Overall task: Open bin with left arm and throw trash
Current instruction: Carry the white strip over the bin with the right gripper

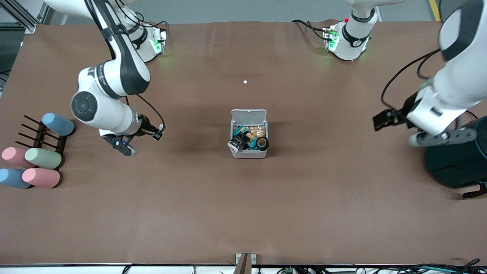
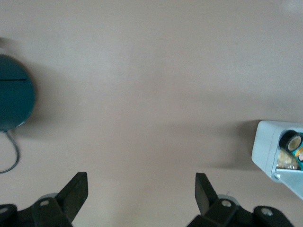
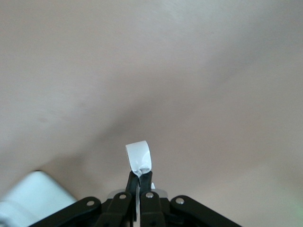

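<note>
Bin sat at centre of the front frame on the brown surface, lid already swung up and standing open at its upper edge. Inside: black battery-like packet leaning at the lower-left corner, black tape roll at lower right, plus some teal and tan wrappers under them. So opening looked done and two trash items were in. The third, the small bent white piece, was pinched in the right gripper, jaws clenched on it; in the front frame that gripper was at middle left, over bare surface, well apart from the bin, with the piece showing just above and right of it. Left gripper was at the right edge of the front frame, jaws released and wide, holding nothing, just above the dark teal cylinder; that arm was still drawing back. Left wrist view caught the bin at its right edge with the roll visible. My read: remaining work was carrying the white piece over to the bin and dropping it; lid closing unclear from the task. Elsewhere: pastel cylinders by a dark rack at lower left, tiny white dot above the bin.
</note>
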Action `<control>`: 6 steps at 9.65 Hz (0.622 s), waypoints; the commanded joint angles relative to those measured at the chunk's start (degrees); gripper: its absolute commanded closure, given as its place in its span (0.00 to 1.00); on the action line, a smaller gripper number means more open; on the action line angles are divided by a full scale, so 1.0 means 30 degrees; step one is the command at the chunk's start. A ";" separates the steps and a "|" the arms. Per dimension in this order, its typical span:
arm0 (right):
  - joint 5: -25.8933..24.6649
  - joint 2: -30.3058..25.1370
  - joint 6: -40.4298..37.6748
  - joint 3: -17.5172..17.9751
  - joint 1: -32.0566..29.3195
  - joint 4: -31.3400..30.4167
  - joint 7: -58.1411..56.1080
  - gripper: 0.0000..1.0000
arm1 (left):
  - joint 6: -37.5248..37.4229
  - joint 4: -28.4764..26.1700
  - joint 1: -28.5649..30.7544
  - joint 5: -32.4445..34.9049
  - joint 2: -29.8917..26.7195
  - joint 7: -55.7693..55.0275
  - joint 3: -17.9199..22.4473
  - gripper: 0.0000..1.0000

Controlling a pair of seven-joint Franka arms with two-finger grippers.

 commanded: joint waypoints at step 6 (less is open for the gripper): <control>0.1558 0.6388 -0.0075 0.0022 0.4483 0.9035 0.9595 0.97 | 0.0015 -0.1446 -0.1652 -0.0735 -0.1987 0.4993 0.4531 0.00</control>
